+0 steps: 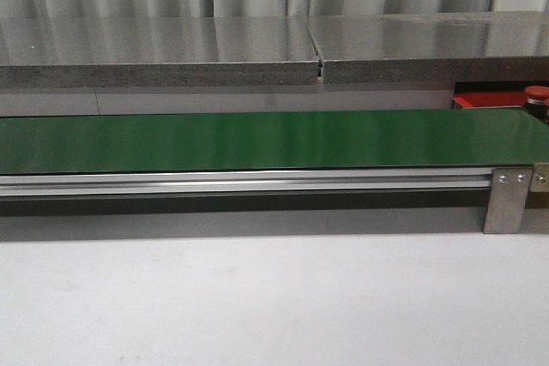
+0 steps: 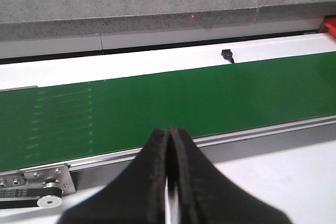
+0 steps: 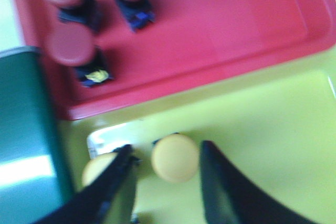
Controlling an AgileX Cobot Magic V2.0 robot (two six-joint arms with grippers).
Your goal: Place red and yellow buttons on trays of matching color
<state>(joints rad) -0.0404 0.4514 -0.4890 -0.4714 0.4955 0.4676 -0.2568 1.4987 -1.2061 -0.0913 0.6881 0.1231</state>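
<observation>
Front view: the long green belt (image 1: 257, 139) runs bare across the frame, with pale desk (image 1: 257, 297) in front of it. At the far right, behind the belt's end, a strip of the red tray (image 1: 489, 99) shows, with one red-capped button (image 1: 537, 93) standing at the frame's edge. Neither arm appears here.

Left wrist view: the left pincer (image 2: 169, 145) hangs over the near rail of the belt with its fingers pressed together, holding nothing.

Right wrist view (blurred): the right pincer (image 3: 165, 169) is spread over the yellow tray (image 3: 273, 145). A yellow button (image 3: 175, 157) sits between its fingers, apparently touching neither. A second yellow button (image 3: 100, 170) lies just beside the left-hand finger. On the red tray (image 3: 220, 30) stand three red buttons (image 3: 71, 45).

My reading is that a yellow button is about to be gripped on its matching tray. Next, the right pincer should close on the yellow button between its fingers.
</observation>
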